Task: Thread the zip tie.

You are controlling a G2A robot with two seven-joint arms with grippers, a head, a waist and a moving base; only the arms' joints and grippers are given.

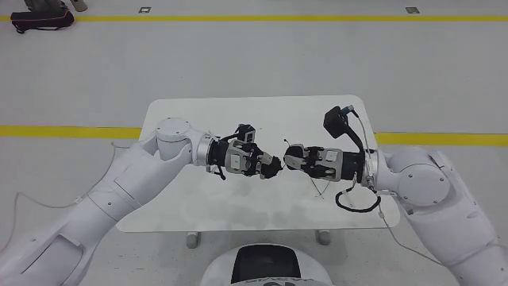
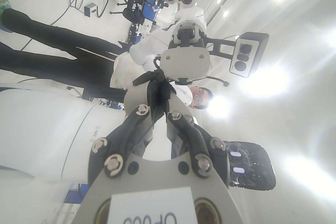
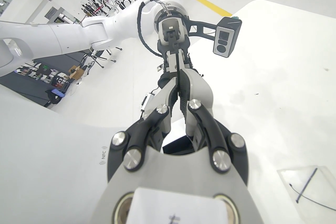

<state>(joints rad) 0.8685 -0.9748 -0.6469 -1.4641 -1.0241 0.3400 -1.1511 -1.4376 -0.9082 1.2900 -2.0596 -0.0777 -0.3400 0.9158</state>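
Where the table [image 1: 238,111] runs toward its near edge, right of centre, a clear bag [image 3: 307,183] lies flat with a thin black strip inside. Farther in, above the table's middle, the left gripper [image 1: 270,164] and the right gripper [image 1: 292,157] meet tip to tip. Both sets of jaws are clenched on the black zip tie [image 2: 151,78], held off the surface between them.

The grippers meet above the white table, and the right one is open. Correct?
Not quite: the right gripper is shut on the black zip tie, as the right wrist view shows. It does meet the left gripper above the white table.
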